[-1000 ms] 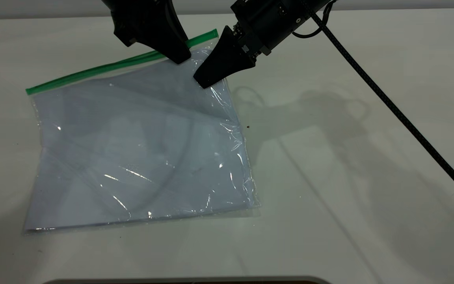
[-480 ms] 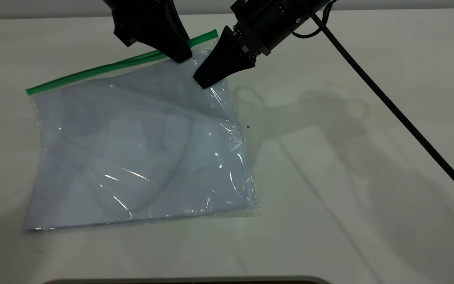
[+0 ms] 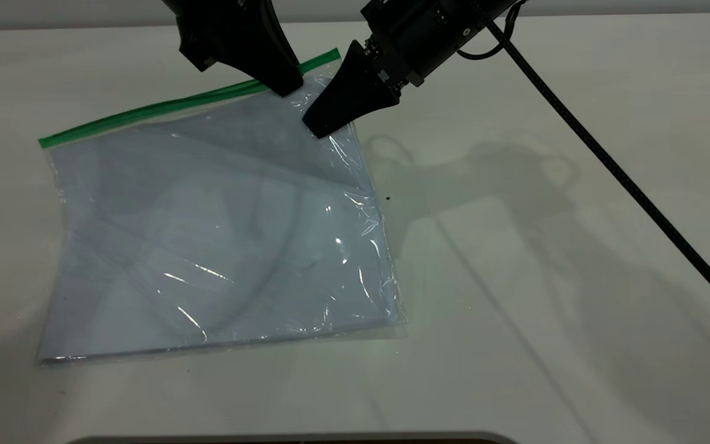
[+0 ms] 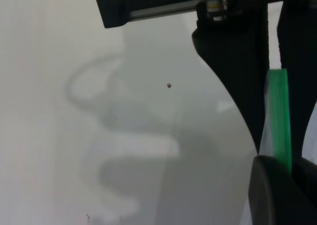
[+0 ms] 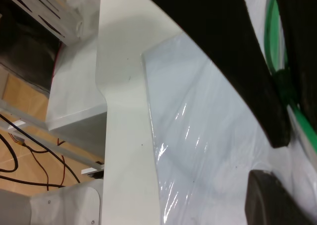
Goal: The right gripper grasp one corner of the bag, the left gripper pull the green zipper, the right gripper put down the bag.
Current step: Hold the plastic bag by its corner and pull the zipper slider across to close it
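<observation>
The bag (image 3: 219, 234) is held up by its zipper end over the white table (image 3: 546, 277), with white sheets showing through. The green zipper (image 3: 164, 106) runs along its far edge. My left gripper (image 3: 287, 88) is shut on the zipper near the bag's far right corner. In the left wrist view the green strip (image 4: 278, 116) runs in between its shut fingers (image 4: 270, 190). My right gripper (image 3: 317, 126) is shut on the bag's corner just below the zipper's end and holds the film well raised. In the right wrist view one of its fingers (image 5: 277, 200) rests on the bag (image 5: 198, 136).
The right arm's braided cable (image 3: 607, 160) slants across the table's right side. A dark rim (image 3: 281, 439) shows at the table's near edge. The right wrist view shows the table's edge (image 5: 124, 136), with wires (image 5: 29, 155) beyond it.
My left gripper has closed on the zipper near the bag's corner. The bag's far left corner has shifted a little. The right gripper has held still.
</observation>
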`<state>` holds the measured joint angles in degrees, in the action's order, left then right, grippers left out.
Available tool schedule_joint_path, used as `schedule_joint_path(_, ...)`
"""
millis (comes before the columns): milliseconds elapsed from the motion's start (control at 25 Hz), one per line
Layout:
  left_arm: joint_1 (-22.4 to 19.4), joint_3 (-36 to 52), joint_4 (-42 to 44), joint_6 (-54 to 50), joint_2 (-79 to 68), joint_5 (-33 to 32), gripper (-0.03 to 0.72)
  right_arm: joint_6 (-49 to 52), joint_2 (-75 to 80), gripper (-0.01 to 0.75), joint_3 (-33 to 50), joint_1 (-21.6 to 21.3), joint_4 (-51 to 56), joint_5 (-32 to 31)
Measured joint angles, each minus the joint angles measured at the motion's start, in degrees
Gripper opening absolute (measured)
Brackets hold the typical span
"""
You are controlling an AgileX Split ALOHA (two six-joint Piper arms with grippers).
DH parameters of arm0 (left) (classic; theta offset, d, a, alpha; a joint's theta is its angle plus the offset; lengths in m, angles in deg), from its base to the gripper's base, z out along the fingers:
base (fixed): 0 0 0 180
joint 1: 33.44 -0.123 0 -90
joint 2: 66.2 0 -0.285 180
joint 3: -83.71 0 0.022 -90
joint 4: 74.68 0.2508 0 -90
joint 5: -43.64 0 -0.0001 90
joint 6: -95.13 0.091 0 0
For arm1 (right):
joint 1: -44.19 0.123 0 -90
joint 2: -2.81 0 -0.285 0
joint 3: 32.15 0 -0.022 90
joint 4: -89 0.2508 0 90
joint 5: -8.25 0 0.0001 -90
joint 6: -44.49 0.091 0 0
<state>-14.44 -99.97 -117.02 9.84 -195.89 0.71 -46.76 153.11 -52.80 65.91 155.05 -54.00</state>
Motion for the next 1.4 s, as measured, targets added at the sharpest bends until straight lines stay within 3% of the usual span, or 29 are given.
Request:
schedule_joint_path(440, -0.9, -0.1, -0.6, -0.2, 0.1, 0.8, 0.049, 4.2, -0.1, 0.033, 0.0, -3.8, 0.8, -2.0)
schedule_joint_path(880, -6.3, -0.1, 1.0, -0.4, 0.1, 0.0, 0.049, 5.0, -0.7, 0.033, 0.0, -9.2, 1.9, -3.2)
schedule_joint_path(1400, -12.7, -0.1, 4.6, -0.5, 0.1, -5.6, 0.049, 6.1, -0.7, 0.033, 0.0, -11.1, 1.7, -1.8)
